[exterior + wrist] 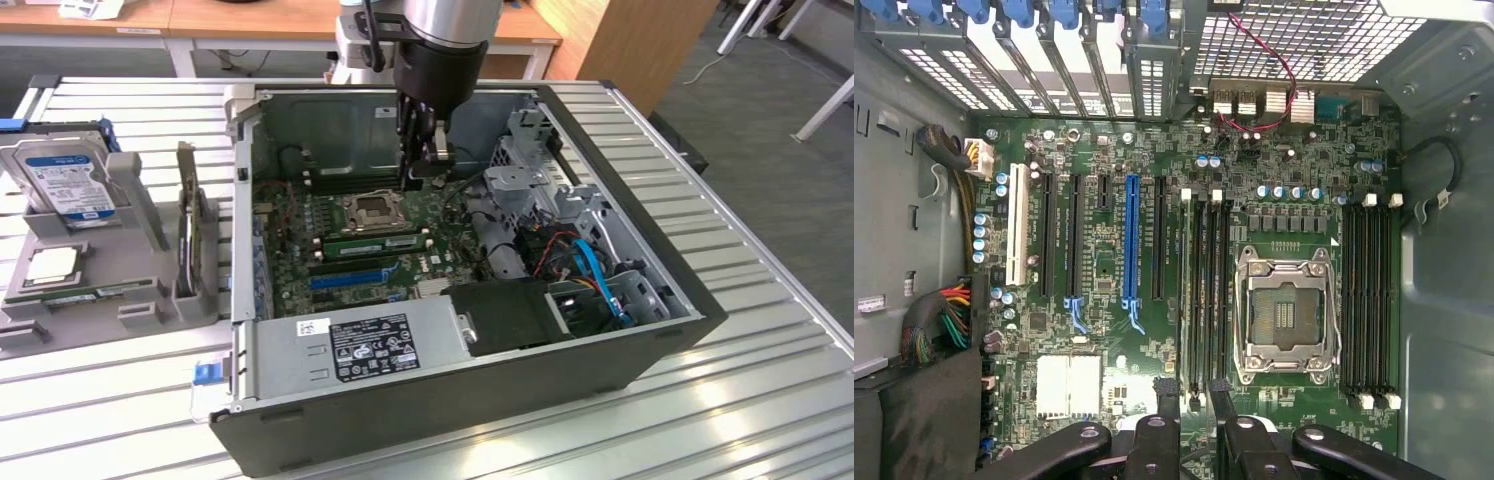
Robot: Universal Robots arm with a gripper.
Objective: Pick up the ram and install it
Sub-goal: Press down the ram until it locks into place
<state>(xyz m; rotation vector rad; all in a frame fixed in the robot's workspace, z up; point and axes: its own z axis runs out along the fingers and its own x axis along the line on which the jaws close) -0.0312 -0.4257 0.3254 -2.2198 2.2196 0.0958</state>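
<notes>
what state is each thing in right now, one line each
computer case: open, side panel off
processor socket: empty
gripper: open, empty, over the motherboard
ram stick: seated by the socket
second ram stick: lying flat on the grey holder
hard drive: upright in the holder

A big silver table (pixel 747 400) made of long metal slats carries everything. An open black computer case (pixel 467 400) lies flat on it in the middle, and it takes up most of the space. On the exterior view's left, close beside the case, sits a grey holder tray (pixel 134 310) with a hard drive (pixel 60 180) standing at its far end, a square silver chip (pixel 51 265) lying nearer, and a thin green stick (pixel 94 293) lying nearest of all.
</notes>
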